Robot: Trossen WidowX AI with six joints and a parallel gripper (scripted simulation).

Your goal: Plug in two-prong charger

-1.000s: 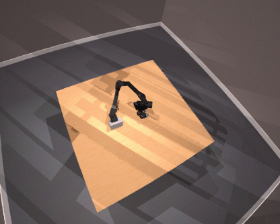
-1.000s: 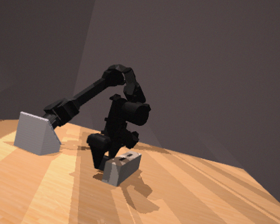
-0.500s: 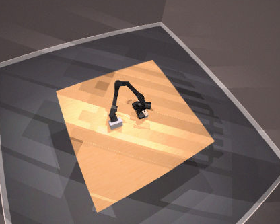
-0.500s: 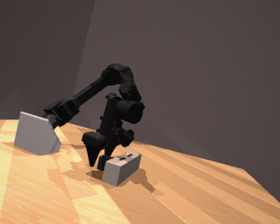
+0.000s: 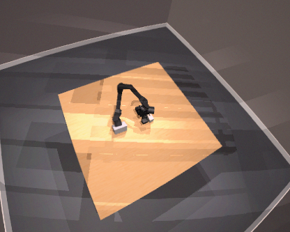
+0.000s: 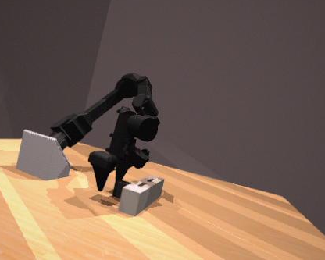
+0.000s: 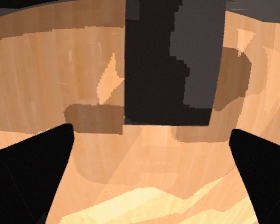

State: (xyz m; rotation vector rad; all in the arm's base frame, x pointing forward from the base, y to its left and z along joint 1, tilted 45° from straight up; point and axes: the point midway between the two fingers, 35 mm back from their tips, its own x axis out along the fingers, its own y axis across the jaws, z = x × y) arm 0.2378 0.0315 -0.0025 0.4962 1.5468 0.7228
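The power strip (image 5: 150,118) (image 6: 137,197) is a pale grey block on the table, with dark outlet slots on its top in the exterior view. The charger (image 6: 120,190) (image 7: 160,65) is a dark block beside the strip's near left end; its prongs cannot be made out. My gripper (image 6: 111,184) (image 7: 155,135) is open and empty and points down, low over the table beside the charger. In the wrist view the charger's lower edge lies just above the line between the fingertips, with space on both sides. The strip cannot be made out in the wrist view.
The wooden table (image 5: 130,179) (image 6: 223,220) carries the arm's pale base (image 5: 120,127) (image 6: 41,158), which stands to the left of the strip. The arm arches above. Striped shadows and bright patches cross the table top.
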